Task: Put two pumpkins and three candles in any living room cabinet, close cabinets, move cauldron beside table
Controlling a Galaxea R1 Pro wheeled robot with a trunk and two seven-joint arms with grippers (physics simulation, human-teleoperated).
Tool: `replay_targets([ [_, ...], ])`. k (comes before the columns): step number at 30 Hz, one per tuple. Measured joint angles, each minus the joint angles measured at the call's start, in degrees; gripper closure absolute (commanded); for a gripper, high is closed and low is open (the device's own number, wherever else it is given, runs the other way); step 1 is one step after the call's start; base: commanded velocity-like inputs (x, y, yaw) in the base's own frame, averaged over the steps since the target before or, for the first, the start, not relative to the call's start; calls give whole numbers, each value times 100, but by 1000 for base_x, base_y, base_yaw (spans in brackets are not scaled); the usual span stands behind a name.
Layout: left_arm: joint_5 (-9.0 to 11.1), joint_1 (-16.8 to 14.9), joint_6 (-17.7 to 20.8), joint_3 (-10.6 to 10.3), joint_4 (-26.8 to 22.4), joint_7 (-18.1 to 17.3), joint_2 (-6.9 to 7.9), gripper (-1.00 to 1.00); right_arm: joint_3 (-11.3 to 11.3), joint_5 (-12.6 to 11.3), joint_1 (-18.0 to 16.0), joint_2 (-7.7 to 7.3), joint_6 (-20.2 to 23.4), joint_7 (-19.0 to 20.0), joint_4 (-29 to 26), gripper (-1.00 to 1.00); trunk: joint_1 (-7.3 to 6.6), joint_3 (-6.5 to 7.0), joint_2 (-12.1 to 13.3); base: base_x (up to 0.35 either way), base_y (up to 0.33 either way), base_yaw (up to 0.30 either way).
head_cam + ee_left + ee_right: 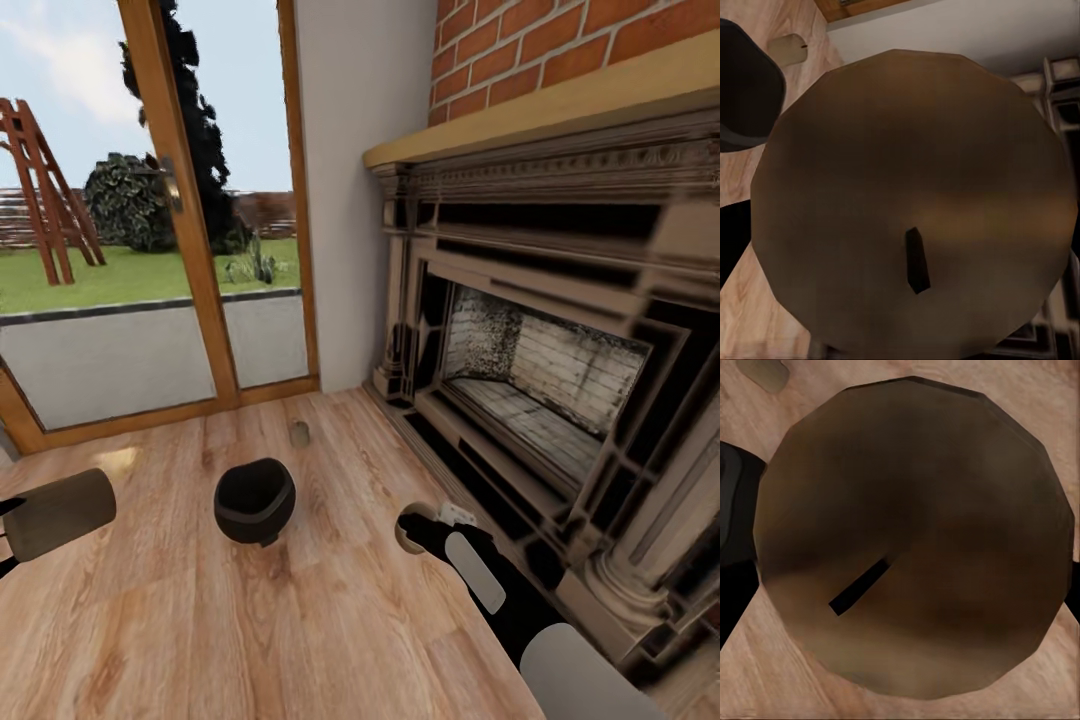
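The black cauldron (254,500) stands upright on the wooden floor, between my two arms. A small beige candle (299,433) stands on the floor just beyond it. At the left edge, my left gripper (15,535) is shut on a second candle (62,513), whose wick end (916,259) faces the left wrist camera. My right gripper (422,530) holds a third candle (404,532) low over the floor, to the right of the cauldron; its top and wick (859,589) are seen close up. The cauldron (739,86) (731,510) and the floor candle (791,49) (766,371) show at the edges of both wrist views. Both grippers' fingers are mostly hidden.
A large dark fireplace (540,380) with a brick chimney breast fills the right side, its base close to my right arm. A wood-framed glass door (150,300) to the garden stands at the back left. Wooden floor (250,630) stretches in front.
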Motion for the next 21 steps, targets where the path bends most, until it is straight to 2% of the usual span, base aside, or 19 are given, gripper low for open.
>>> replay_targets([
  [6, -12, 0, 2, -1, 1, 0, 0, 100, -5, -11, -2, 7, -35, 54, -127, 100, -133, 72, 240, -284, 26, 0],
  [11, 16, -1, -2, 0, 1, -1, 0, 100, -6, -7, -1, 7, -26, 407, -726, 100, -245, 148, 441, -39, 1, -60],
  [21, 6, 0, -1, 0, 0, 0, 0, 100, -8, 7, 0, 8, -13, 463, -762, 100, -465, 258, 842, -2, 0, -194],
])
